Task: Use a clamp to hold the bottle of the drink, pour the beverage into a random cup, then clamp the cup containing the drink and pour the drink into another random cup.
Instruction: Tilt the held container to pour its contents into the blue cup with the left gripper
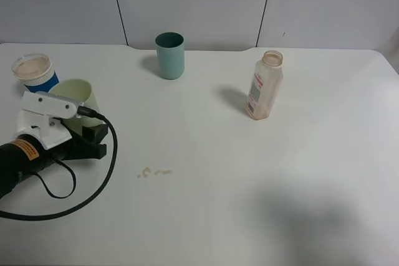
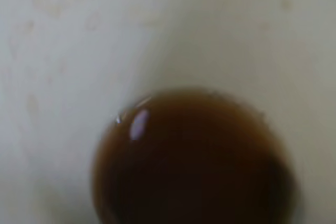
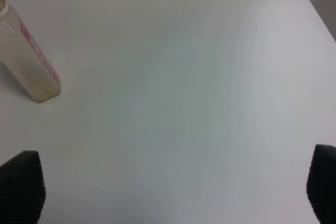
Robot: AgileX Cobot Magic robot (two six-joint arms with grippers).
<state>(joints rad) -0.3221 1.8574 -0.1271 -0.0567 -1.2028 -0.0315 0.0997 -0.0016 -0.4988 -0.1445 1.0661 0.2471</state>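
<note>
My left gripper [image 1: 95,140] is shut on the lower part of the tall pale yellow-green cup [image 1: 80,99], at the table's left. The short blue cup with a white rim [image 1: 35,71] stands just behind and left of it. The left wrist view is filled, blurred, by a pale cup wall [image 2: 220,35] and a round pool of brown beverage [image 2: 194,161]. The clear bottle [image 1: 265,85] stands upright at the right-centre with its neck uncovered; the bottle [image 3: 30,59] also shows in the right wrist view. My right gripper [image 3: 170,192] is open over bare table, clear of the bottle, and is outside the exterior view.
A darker teal tumbler [image 1: 169,55] stands at the back centre. A few small brown drops [image 1: 153,172] lie on the white table [image 1: 262,172] in front of the left arm. A black cable [image 1: 93,188] loops from the left arm over the table.
</note>
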